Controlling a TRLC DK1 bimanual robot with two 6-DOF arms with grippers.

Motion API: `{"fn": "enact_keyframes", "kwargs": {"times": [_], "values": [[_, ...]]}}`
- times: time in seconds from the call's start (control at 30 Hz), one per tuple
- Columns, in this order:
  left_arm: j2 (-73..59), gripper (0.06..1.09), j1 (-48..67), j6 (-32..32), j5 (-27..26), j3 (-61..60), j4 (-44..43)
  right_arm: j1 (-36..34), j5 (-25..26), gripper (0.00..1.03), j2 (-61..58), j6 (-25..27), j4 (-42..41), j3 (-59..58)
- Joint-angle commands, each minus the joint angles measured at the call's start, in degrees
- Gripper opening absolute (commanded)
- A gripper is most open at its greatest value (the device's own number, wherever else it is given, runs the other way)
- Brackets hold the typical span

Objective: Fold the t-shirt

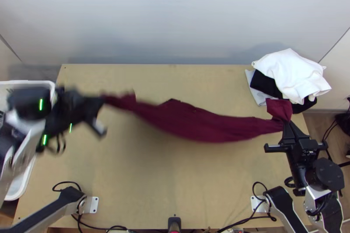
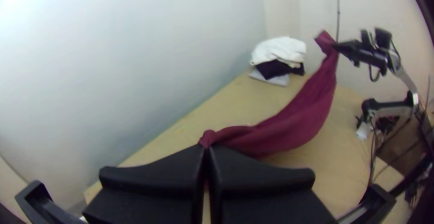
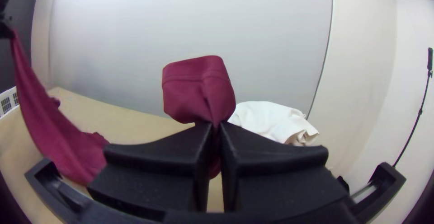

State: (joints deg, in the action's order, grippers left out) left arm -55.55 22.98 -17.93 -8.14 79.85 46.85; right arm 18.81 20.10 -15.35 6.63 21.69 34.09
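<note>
T-shirt (image 1: 197,123) gripped by left fingers (image 1: 92,104), indistinct from above, and right fingers (image 1: 290,135); neckline hard to place

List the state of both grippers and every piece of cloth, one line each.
Maroon t-shirt: strung between the grippers, sagging, not folded
Left gripper: shut on one end
Right gripper: shut on the other
White cloth: rumpled, atop the pile
Black cloth: partly covered
Light grey cloth: underneath
</note>
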Motion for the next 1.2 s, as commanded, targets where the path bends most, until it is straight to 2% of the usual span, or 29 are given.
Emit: {"fn": "enact_keyframes", "kwargs": {"times": [0.0,0.03,0.13,0.2,0.37,0.47,0.53,0.63,0.77,1.17], "values": [[19.8,0.15,9.2,-5.2,0.1,-22.5,9.2,-1.1,0.0,0.03,3.3,-0.9,1.4,-1.9],[19.4,0.29,9.9,-5.2,0.2,-23.4,11.5,-1.0,0.0,0.03,3.3,-0.9,1.4,-2.2],[19.3,0.79,10.4,-7.1,0.6,-27.9,17.1,0.4,0.0,0.03,3.3,-0.8,1.2,-3.3],[18.3,1.03,10.8,-9.4,2.1,-30.8,20.1,0.8,0.0,0.03,3.3,-0.7,0.9,-4.1],[15.1,1.04,11.6,-10.9,2.3,-33.8,22.1,0.8,0.1,0.03,3.4,-0.1,0.1,-5.5],[13.3,1.04,12.1,-8.8,2.6,-33.8,16.6,0.8,0.1,0.03,3.4,0.0,-0.3,-5.8],[9.6,1.04,11.6,-4.0,4.5,-32.9,10.1,0.8,0.1,0.03,3.5,0.0,-0.5,-6.1],[2.0,1.04,10.0,3.6,4.5,-29.9,2.4,0.8,0.1,0.03,3.5,0.0,-1.0,-6.2],[-5.5,1.04,10.4,9.4,4.5,-27.1,-3.3,0.8,0.1,0.03,3.5,0.0,-1.4,-6.3],[-13.4,1.04,20.3,9.8,4.5,-29.4,-3.6,0.4,0.3,0.03,3.6,2.8,-2.4,-4.8]]}}
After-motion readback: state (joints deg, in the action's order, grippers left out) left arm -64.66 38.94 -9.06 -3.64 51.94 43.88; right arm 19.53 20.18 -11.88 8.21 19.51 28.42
